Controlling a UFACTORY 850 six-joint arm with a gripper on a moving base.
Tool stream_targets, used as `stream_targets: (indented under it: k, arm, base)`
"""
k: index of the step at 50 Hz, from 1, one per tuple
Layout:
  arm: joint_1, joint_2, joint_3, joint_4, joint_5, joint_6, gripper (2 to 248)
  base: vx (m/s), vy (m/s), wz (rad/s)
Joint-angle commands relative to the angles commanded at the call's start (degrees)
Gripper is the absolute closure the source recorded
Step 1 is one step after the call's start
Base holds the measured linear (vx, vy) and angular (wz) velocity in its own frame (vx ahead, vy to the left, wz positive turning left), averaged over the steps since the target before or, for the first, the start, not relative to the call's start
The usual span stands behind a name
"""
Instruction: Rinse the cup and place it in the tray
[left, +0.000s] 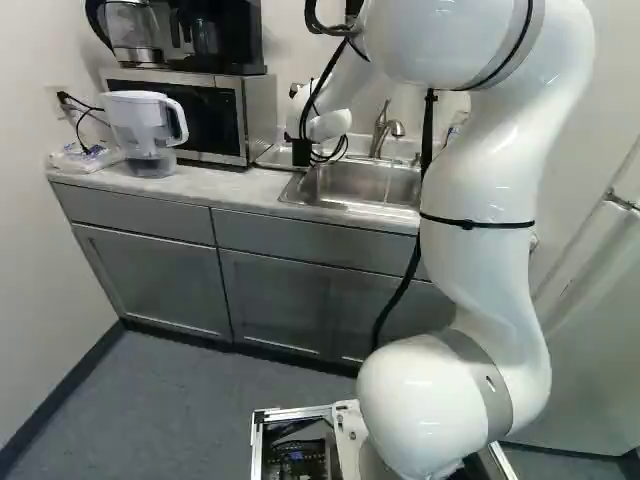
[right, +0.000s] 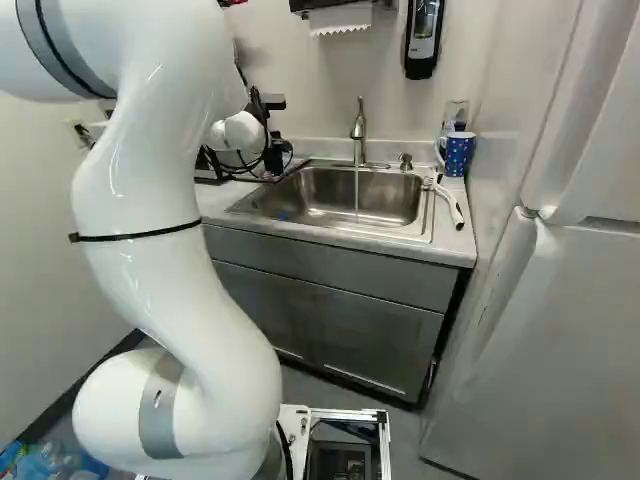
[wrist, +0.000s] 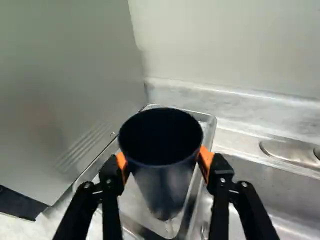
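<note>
Held in the pincer (right: 275, 155): one cup (wrist: 161, 187), dark, tapering, mouth up and facing the wrist camera. Gripped from two opposite sides, just below the rim, by orange pads (wrist: 206, 159).

Below the pincer and the held cup: one tray (wrist: 213, 131), metal, shallow, rim raised. Seen under the base of the cup; cannot tell whether touching or just above.

Close on one side of the pincer: one microwave (left: 245, 110), silver, with a coffee maker (left: 222, 35) on top. Beyond the microwave, farther from the pincer: one pitcher (left: 135, 118), clear and white, with handle.

On the other side of the pincer, just beside the tray: one sink (right: 300, 205), stainless, set into the tabletop (right: 452, 240). Behind the basin, off to the same side of the pincer: one faucet (right: 359, 128), running, with a thin stream of water (right: 356, 195) falling into the sink.

Well apart from the pincer, past the far side of the sink: one mug (right: 459, 153), blue with pale spots, upright.
</note>
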Motion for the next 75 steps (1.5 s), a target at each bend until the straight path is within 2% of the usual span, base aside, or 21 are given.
stream_targets:
  k: [1, 5, 6, 10, 11, 75]
  arm:
    - [0.0, 0.0, 0.0, 0.0, 0.0, 0.0, 69]
    - [0.0, 0.0, 0.0, 0.0, 0.0, 0.0, 69]
    - [0.0, 0.0, 0.0, 0.0, 0.0, 0.0, 34]
    - [0.0, 0.0, 0.0, 0.0, 0.0, 0.0, 34]
    - [0.0, 0.0, 0.0, 0.0, 0.0, 0.0, 3]
    - [0.0, 3.68, -1.68, 0.0, 0.0, 0.0, 3]
  base:
    - [0.0, 0.0, 0.0]
    - [0.0, 0.0, 0.0]
    - [0.0, 0.0, 0.0]
    - [0.0, 0.0, 0.0]
    - [0.0, 0.0, 0.0]
    - [0.0, 0.0, 0.0]
